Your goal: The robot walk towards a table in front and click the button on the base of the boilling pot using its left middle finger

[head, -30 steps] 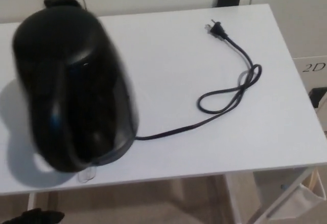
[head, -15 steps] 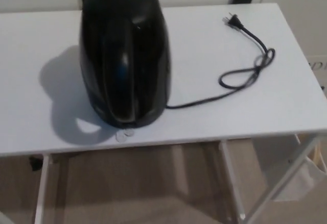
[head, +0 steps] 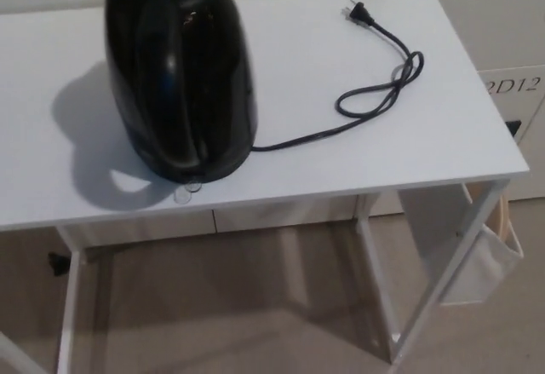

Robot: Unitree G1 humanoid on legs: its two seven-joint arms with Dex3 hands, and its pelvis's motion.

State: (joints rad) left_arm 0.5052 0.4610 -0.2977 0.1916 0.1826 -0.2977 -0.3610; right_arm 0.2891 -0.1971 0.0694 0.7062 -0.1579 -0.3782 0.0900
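Observation:
A glossy black boiling pot (head: 180, 67) stands upright on the left half of a white table (head: 426, 148), its handle side turned towards me. A small clear button tab (head: 188, 190) sticks out from the bottom of its base, close to the table's front edge. A black power cord (head: 375, 93) runs from the base to the right, loops once, and ends in an unplugged plug (head: 358, 13) near the back edge. Neither of my hands shows in the head view.
The table stands on thin white legs (head: 71, 306) over a beige floor. A white fabric pouch (head: 477, 255) hangs from its right end. A white cabinet marked "2D12" (head: 511, 84) stands to the right, and a pale wall runs behind.
The whole picture has shifted: the camera has drawn back and tilted, so the pot looks smaller and more of the table legs and floor shows. A dark shape at the lower left a second ago is gone.

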